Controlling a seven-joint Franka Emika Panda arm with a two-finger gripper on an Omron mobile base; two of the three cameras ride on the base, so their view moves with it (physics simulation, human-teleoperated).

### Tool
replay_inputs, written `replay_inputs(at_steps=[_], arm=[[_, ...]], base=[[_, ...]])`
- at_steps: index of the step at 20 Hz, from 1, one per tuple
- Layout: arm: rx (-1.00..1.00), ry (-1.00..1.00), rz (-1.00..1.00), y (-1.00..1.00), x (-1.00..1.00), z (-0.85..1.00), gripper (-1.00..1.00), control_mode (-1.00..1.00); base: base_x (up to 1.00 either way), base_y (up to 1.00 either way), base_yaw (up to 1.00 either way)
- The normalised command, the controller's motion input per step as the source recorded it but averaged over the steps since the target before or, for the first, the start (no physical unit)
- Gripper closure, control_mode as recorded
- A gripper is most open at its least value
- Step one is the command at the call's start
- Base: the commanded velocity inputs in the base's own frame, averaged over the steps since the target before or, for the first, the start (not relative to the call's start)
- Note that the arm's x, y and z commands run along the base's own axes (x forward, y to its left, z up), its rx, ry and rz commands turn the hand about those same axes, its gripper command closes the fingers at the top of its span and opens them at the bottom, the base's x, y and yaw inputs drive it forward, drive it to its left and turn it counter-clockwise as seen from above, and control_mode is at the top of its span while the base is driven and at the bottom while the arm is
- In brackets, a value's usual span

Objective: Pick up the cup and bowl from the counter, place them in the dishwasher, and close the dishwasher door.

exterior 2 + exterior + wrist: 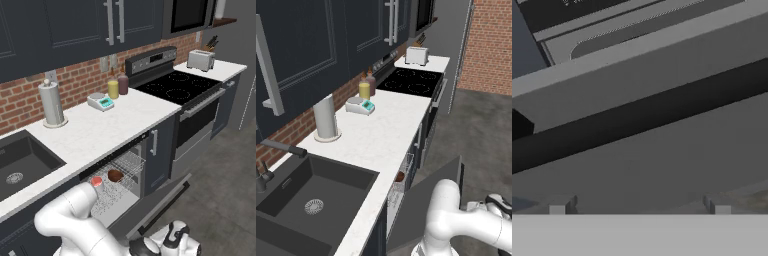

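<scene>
Right base view shows you the cup and the bowl sitting in the dishwasher rack, its door lowered. Hand view: your gripper has its fingers spread wide, holding nothing, close against grey panels.

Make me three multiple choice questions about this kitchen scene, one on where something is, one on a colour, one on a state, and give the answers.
1. Where is the bowl?
A. in the sink
B. on the dishwasher rack
C. on the stove

2. What colour is the top of the cup?
A. red-pink
B. green
C. blue

3. How does the dishwasher door stand?
A. shut flush
B. taken off
C. dropped open

Answers: 1 B, the right base view shows it on the pulled-out wire rack. 2 A, its top shows red-pink beside the bowl. 3 C, the panel hangs down in front of the rack.
</scene>
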Motion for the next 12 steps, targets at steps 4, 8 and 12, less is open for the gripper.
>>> replay_inputs(at_steps=[4, 8, 12], arm=[[0.34, -0.17, 0.19, 0.0, 0.48, -0.69, -1.0, -1.0], [0.39, -0.14, 0.19, 0.0, 0.56, -0.5, -1.0, -1.0], [0.43, -0.18, 0.2, 0.12, 0.49, -0.22, -1.0, -1.0]], base=[[0.0, 0.0, 0.0], [0.0, 0.0, 0.0], [0.0, 0.0, 0.0]])
